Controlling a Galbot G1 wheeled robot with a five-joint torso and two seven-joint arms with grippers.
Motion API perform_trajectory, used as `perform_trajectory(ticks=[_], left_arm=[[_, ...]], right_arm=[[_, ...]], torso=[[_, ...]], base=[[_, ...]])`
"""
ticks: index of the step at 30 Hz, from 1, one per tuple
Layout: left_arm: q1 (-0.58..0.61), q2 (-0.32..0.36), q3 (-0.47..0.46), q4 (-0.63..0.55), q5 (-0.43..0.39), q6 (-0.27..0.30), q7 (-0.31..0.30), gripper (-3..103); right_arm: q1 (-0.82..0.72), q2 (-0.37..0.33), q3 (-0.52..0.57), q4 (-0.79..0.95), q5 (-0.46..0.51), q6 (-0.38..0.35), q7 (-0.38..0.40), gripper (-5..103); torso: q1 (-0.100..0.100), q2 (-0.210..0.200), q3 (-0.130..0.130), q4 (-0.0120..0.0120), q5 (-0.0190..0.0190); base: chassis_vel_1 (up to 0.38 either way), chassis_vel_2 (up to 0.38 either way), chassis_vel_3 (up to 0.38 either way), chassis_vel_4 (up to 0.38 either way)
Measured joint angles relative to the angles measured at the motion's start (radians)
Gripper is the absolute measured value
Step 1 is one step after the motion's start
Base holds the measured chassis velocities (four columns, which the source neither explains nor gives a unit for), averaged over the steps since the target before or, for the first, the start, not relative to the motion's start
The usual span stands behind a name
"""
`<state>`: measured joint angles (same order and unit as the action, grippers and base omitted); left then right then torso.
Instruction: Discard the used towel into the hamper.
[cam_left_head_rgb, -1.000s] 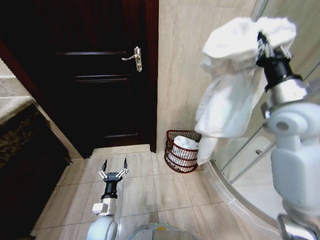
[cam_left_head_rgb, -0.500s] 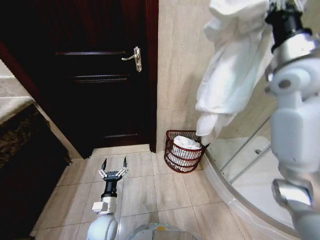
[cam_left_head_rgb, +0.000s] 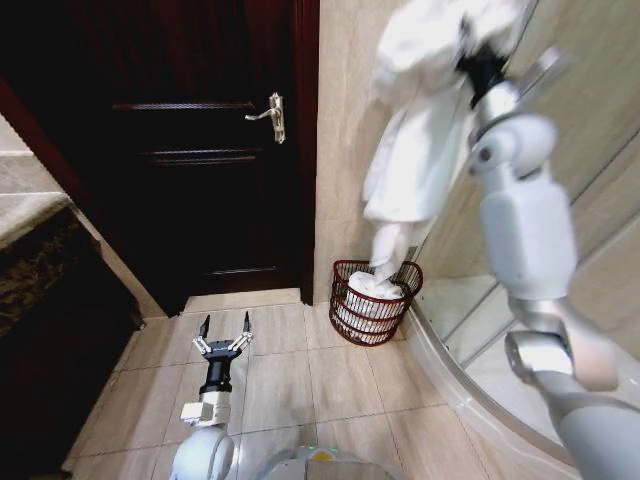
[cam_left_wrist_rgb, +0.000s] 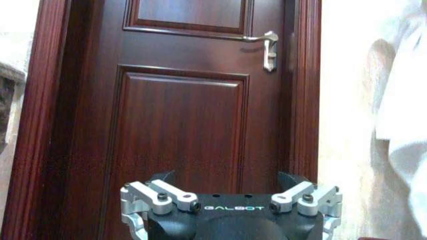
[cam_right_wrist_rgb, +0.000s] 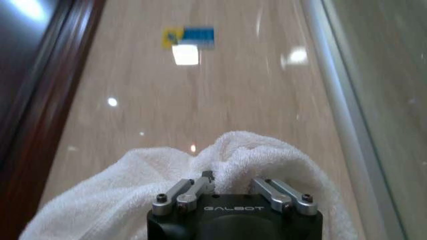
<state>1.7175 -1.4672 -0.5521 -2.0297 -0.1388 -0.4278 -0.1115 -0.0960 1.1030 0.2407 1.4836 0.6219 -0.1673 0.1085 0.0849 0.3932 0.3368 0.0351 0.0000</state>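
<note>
1. Against the frame a second ago, the right arm has swung toward the robot's left. The right gripper (cam_left_head_rgb: 478, 52), which held the towel (cam_left_head_rgb: 420, 140) high over the shower side, now holds it up against the beige wall (cam_left_head_rgb: 345, 150), directly above the hamper (cam_left_head_rgb: 372, 301).
2. The towel's lower tail (cam_left_head_rgb: 388, 255) has come down to the hamper's mouth; whether it touches the white cloth (cam_left_head_rgb: 370, 290) already lying inside is hard to tell from the head view.
3. The hamper stands on the floor tiles (cam_left_head_rgb: 290, 370) in the corner between the dark door (cam_left_head_rgb: 200, 150) and the shower's glass panel (cam_left_head_rgb: 530, 200), unmoved.
4. The right wrist view shows what the head view hides: the fingers (cam_right_wrist_rgb: 193, 192) are clamped into the bunched towel (cam_right_wrist_rgb: 220, 160).
5. The left gripper (cam_left_head_rgb: 224, 335) remains low over the tiles, its fingers spread apart and holding nothing. Its wrist view faces the door and its lever handle (cam_left_wrist_rgb: 267, 47).
</note>
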Motion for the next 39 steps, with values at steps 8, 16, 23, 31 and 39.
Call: perform_trajectory(ticks=[8, 16, 23, 31, 39], left_arm=[[-0.003, 0.0, 0.007, 0.005, 0.001, -0.008, -0.001, 100], [-0.005, 0.002, 0.006, 0.01, 0.0, -0.015, -0.002, 100], [-0.009, 0.003, 0.011, 0.01, 0.002, -0.015, -0.002, 100], [-0.009, 0.003, 0.019, 0.01, 0.006, -0.014, -0.001, 100], [0.006, 0.002, 0.013, 0.007, 0.006, -0.022, -0.001, 100]], right_arm=[[-0.091, 0.055, -0.023, -0.148, -0.057, 0.125, -0.035, 18], [-0.248, 0.091, 0.0, -0.152, -0.049, 0.132, -0.015, 18], [-0.381, 0.137, 0.02, -0.132, -0.003, 0.179, -0.008, 18], [-0.423, 0.196, -0.026, -0.005, 0.022, 0.194, 0.055, 18], [-0.282, 0.168, -0.075, 0.154, 0.022, 0.121, 0.207, 18]], torso=[[0.0, 0.0, 0.0, 0.0007, -0.0006], [0.0, 0.0, 0.0, 0.0006, -0.0002], [0.0, 0.0, 0.0, 0.0003, 0.0], [0.0, 0.0, 0.0, 0.0005, -0.0001], [0.0, 0.0, 0.0, 0.0007, -0.0004]], base=[[0.0, 0.0, 0.0, 0.0], [0.0, 0.0, 0.0, 0.0], [0.0, 0.0, 0.0, 0.0], [0.0, 0.0, 0.0, 0.0], [0.0, 0.0, 0.0, 0.0]])
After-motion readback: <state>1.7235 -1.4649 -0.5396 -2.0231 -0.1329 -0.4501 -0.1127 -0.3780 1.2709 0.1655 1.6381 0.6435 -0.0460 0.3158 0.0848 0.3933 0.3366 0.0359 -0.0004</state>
